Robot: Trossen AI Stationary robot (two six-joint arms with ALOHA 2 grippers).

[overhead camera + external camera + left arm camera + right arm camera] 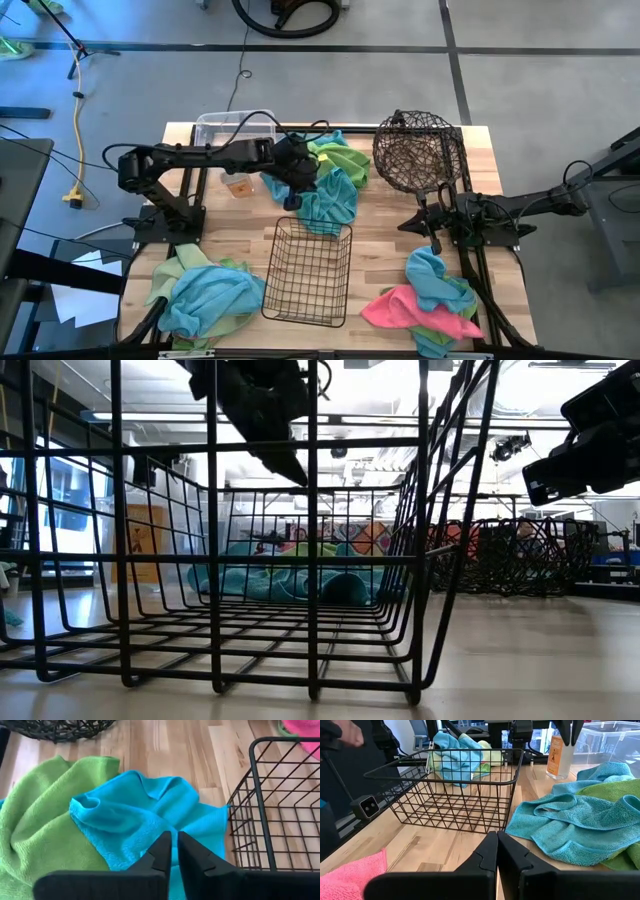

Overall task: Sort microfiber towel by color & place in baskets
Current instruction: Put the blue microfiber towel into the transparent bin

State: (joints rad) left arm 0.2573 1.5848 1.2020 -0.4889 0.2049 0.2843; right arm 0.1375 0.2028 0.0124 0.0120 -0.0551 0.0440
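Observation:
A pile of light blue (330, 200) and lime green (340, 155) towels lies at the far middle of the table. It also shows in the left wrist view (135, 815). My left gripper (293, 200) hangs shut and empty above the pile's blue towel, clear of it in the low view (298, 475). My right gripper (434, 243) is shut and empty at the right, beside the round woven basket (420, 150). The black wire basket (305, 272) stands empty at the near middle. The clear bin (235, 132) stands at the far left.
A blue and green towel pile (205, 295) lies at the near left. A pink, blue and green pile (430, 305) lies at the near right. A small orange-labelled bottle (238, 186) stands by the clear bin. Bare wood lies between the wire basket and the right arm.

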